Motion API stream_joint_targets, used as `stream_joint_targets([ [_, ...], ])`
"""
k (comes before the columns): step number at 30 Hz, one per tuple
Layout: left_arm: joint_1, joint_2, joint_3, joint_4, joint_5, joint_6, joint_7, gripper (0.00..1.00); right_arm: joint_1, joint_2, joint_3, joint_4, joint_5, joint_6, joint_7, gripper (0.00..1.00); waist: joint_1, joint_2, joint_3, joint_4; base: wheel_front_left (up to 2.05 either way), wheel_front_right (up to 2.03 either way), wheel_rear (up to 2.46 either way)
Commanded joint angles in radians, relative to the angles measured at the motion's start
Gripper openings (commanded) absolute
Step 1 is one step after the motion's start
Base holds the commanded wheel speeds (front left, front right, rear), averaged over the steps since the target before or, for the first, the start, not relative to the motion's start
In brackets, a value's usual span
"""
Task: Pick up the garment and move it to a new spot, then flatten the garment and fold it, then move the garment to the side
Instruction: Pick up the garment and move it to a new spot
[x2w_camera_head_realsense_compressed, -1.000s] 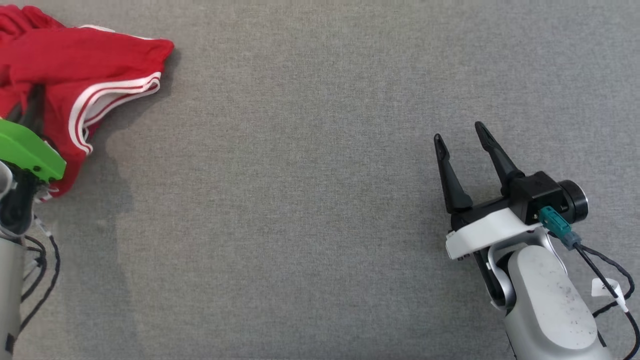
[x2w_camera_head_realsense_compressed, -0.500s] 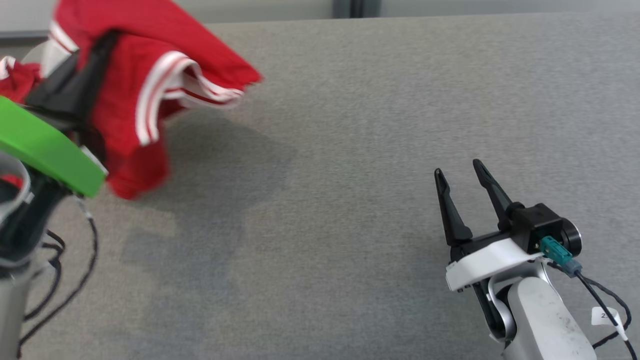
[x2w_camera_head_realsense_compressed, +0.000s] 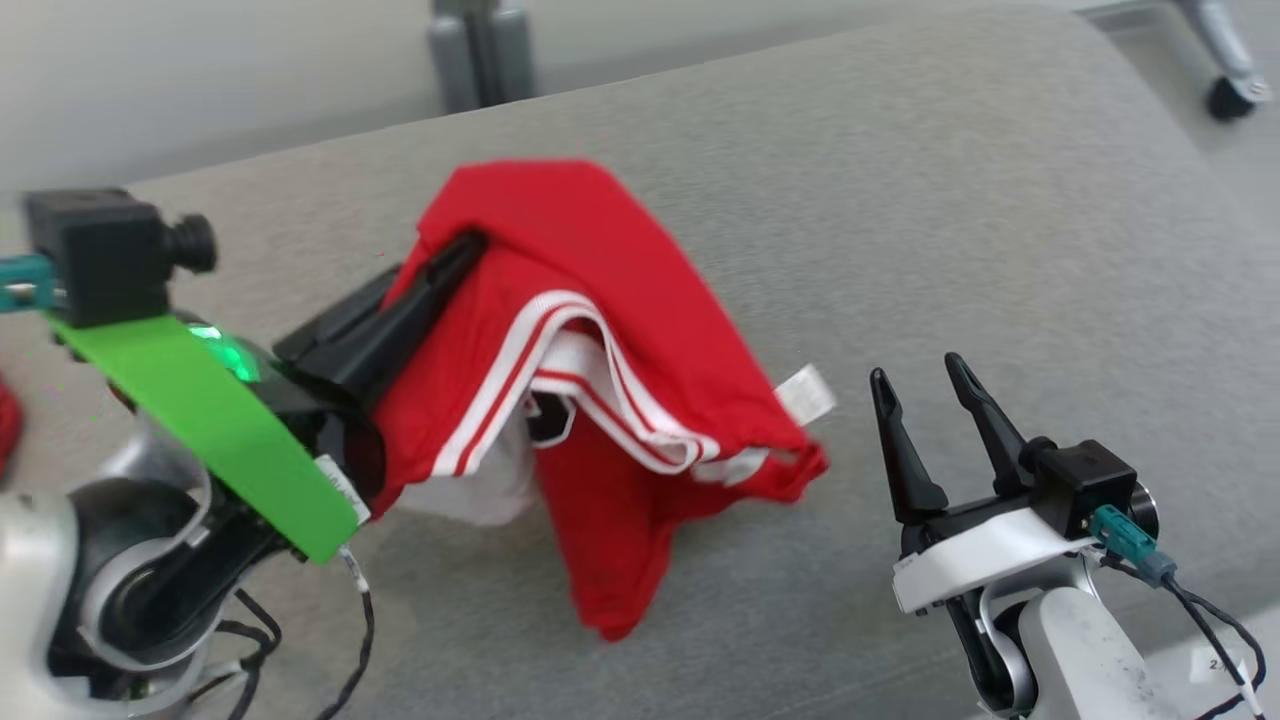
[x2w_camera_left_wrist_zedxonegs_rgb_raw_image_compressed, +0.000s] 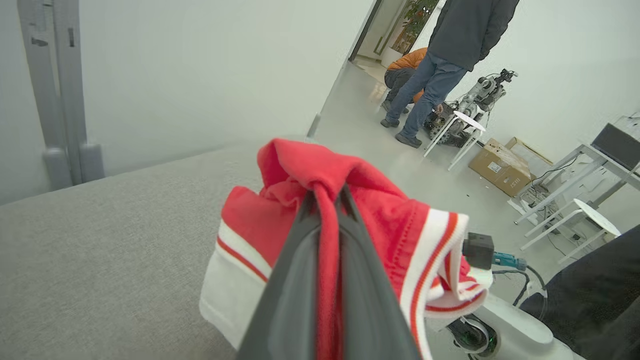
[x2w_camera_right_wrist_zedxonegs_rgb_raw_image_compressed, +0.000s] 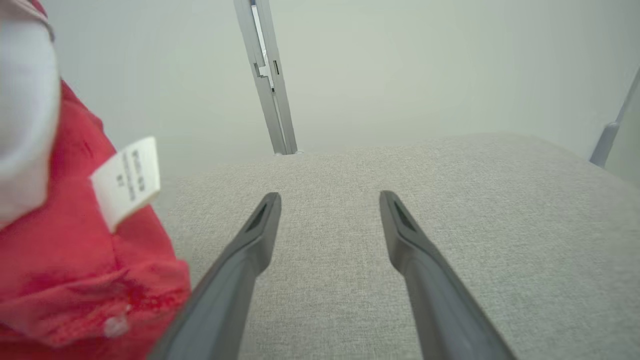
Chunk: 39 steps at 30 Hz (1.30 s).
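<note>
Left hand (x2w_camera_left_wrist_zedxonegs_rgb_raw_image_compressed: 327, 196) clamps the crumpled red, white-striped garment (x2w_camera_head_realsense_compressed: 640, 330), seemingly knit; right hand (x2w_camera_head_realsense_compressed: 917, 370) stands spread.

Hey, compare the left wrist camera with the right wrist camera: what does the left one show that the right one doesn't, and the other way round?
Left wrist view's own: the left gripper shut on a fold of the red garment, with a standing person and a cardboard box on the floor beyond. Right wrist view's own: the right gripper open over the bare grey surface, and the garment's white label. Shared: the red garment, the grey surface and a grey post.
</note>
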Motion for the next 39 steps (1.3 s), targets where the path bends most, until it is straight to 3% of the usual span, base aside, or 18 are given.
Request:
stream_joint_targets([
  [1,0.028,-0.012,-0.010,0.048,-0.016,0.008,0.007,0.00,0.024,-0.001,-0.001,-0.006,0.010,-0.001,-0.003,1.00,0.0000,-0.0001,-0.024,-0.205,0.00,0.00,0.00],
  [8,0.034,-0.036,-0.014,0.418,-0.024,-0.018,-0.028,0.00,0.051,-0.001,-0.001,-0.008,0.040,-0.001,-0.003,1.00,0.0000,-0.0001,0.007,-0.360,0.00,0.00,0.00],
  [12,-0.058,-0.061,-0.012,0.643,0.075,-0.061,-0.155,0.00,0.072,-0.001,-0.027,-0.016,0.046,-0.001,-0.003,1.00,0.0000,-0.0001,0.026,-0.377,0.00,0.00,0.00],
  [14,-0.090,-0.069,-0.026,0.741,0.144,-0.079,-0.240,0.56,0.078,0.000,-0.031,-0.015,0.042,-0.001,-0.003,1.00,0.0000,-0.0001,0.029,-0.377,0.00,0.00,0.00],
  [15,-0.106,-0.067,-0.038,0.788,0.182,-0.088,-0.287,1.00,0.079,0.000,-0.031,-0.013,0.039,-0.001,-0.003,1.00,0.0000,-0.0001,0.029,-0.376,0.00,0.00,0.00],
  [21,-0.138,-0.101,-0.063,0.963,0.318,-0.103,-0.542,1.00,0.080,-0.001,-0.041,-0.011,0.021,-0.001,-0.003,1.00,0.0000,-0.0001,0.005,-0.321,0.00,0.00,0.00],
  [26,-0.091,-0.124,-0.103,0.958,0.436,-0.072,-0.739,1.00,0.093,-0.002,-0.074,-0.021,-0.020,-0.001,-0.003,1.00,0.0000,-0.0001,-0.028,-0.225,0.00,0.00,0.00],
  [32,0.066,-0.171,-0.084,0.813,0.510,0.002,-0.819,1.00,0.110,-0.002,-0.132,-0.056,-0.089,-0.001,-0.003,1.00,0.0000,-0.0001,-0.080,-0.099,0.00,0.00,0.00],
  [39,0.347,-0.237,0.048,0.537,0.692,0.076,-0.822,1.00,0.152,-0.002,-0.174,-0.098,-0.141,-0.001,-0.003,1.00,0.0000,-0.0001,-0.127,0.025,0.00,0.00,0.00],
])
